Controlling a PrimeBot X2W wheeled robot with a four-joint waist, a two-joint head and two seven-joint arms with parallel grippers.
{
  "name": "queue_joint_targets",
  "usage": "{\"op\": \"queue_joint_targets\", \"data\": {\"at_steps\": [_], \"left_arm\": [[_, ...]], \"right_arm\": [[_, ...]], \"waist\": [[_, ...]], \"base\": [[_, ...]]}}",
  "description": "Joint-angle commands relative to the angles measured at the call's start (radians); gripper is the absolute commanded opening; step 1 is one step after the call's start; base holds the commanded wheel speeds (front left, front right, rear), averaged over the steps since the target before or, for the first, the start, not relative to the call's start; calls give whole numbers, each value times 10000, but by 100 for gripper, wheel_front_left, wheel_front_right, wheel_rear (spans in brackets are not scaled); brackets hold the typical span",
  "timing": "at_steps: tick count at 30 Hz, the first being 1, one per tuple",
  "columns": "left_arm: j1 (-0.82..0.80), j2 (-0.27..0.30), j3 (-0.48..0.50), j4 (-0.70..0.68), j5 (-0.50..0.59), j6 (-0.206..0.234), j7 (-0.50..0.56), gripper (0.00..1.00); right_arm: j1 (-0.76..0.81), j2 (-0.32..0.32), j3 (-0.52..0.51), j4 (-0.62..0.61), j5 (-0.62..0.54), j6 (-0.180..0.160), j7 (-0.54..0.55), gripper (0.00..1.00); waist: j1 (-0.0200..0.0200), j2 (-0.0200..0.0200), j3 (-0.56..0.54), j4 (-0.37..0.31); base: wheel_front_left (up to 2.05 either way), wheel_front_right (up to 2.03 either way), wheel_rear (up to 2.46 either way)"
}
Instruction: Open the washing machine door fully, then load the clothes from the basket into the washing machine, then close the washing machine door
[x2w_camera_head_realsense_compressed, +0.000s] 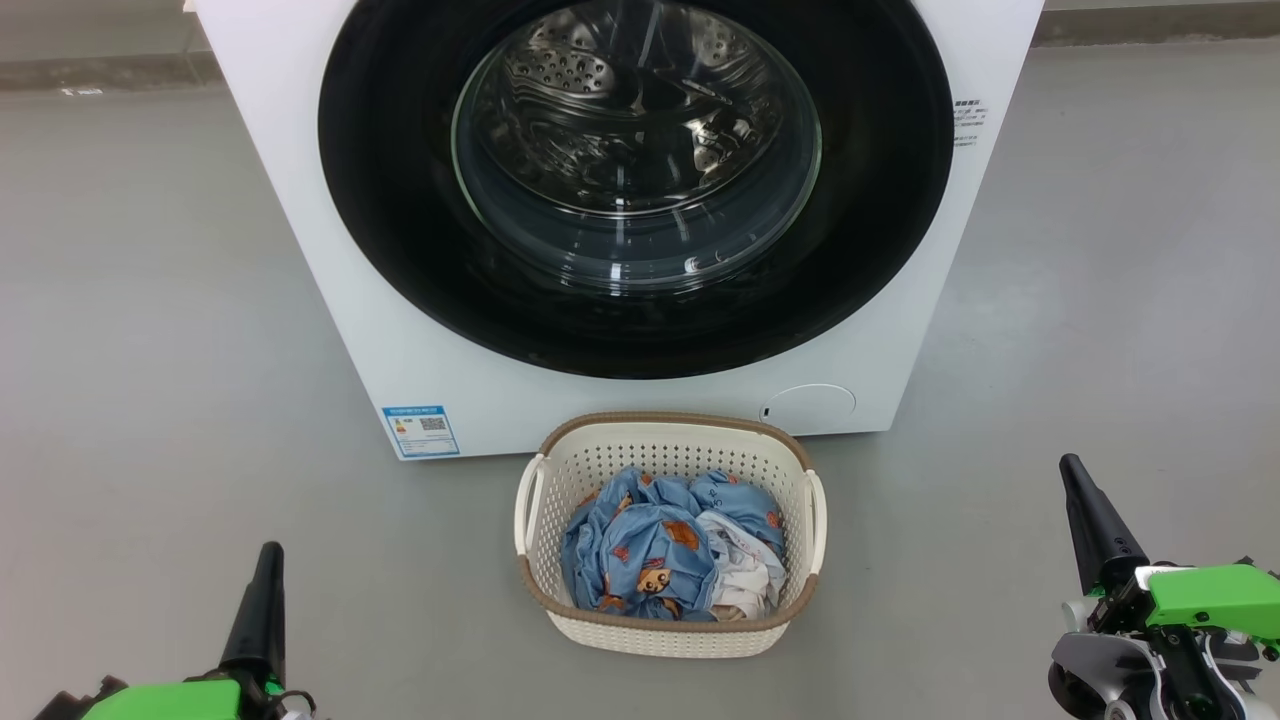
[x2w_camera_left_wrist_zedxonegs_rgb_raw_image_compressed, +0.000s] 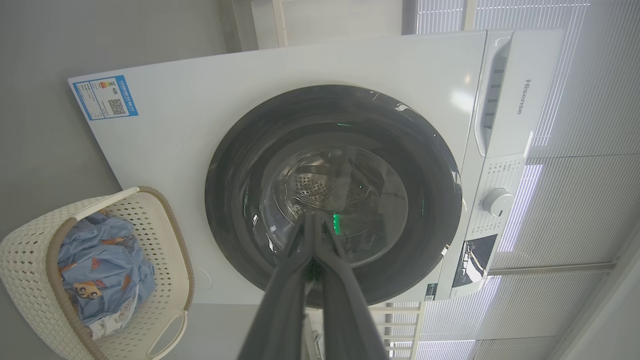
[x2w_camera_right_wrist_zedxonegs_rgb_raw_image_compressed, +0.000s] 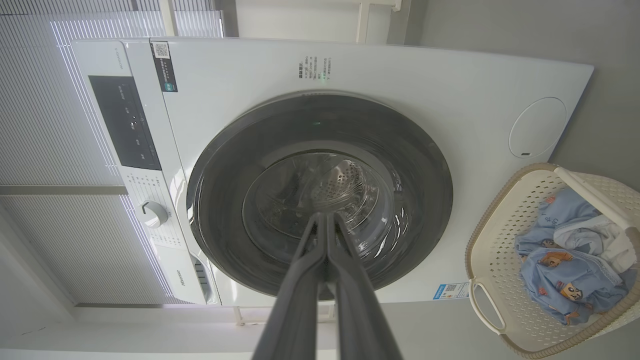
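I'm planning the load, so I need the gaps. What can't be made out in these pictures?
- Head view: the washing machine top and controls, cut off by the upper edge.
- Head view: how many clothes lie in the basket; the top folds hide the rest.
- Head view: the blue label print, too small.
- Head view: the bottom of the drum, blurred by reflections on the washing machine door.

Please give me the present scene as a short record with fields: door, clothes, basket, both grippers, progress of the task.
door: washing machine door shut on the washing machine
clothes: clothes lying in the basket
basket: on the floor, in front of the machine, below the door
left gripper: left gripper shut, empty, apart from the basket
right gripper: right gripper shut, empty
progress: door not yet opened
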Motion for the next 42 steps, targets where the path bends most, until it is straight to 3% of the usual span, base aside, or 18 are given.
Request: {"op": "queue_joint_targets", "data": {"at_steps": [1,36,37,42], "left_arm": [[-161,95,327,-308,-71,-69,67,0],[-161,95,327,-309,-71,-69,67,0],[2,0,-8,38,2,4,-4,100],[89,-53,-61,314,-13,21,-43,100]], "right_arm": [[-51,-95,188,-307,9,33,49,0],[-51,-95,188,-307,10,33,48,0],[0,8,4,39,0,2,-4,100],[74,121,58,332,28,1,-42,100]], "waist": [[-1,-1,0,0],[-1,-1,0,0],[-1,-1,0,0],[0,-1,6,2]], "base": [[0,0,0],[0,0,0],[0,0,0],[0,0,0]]}}
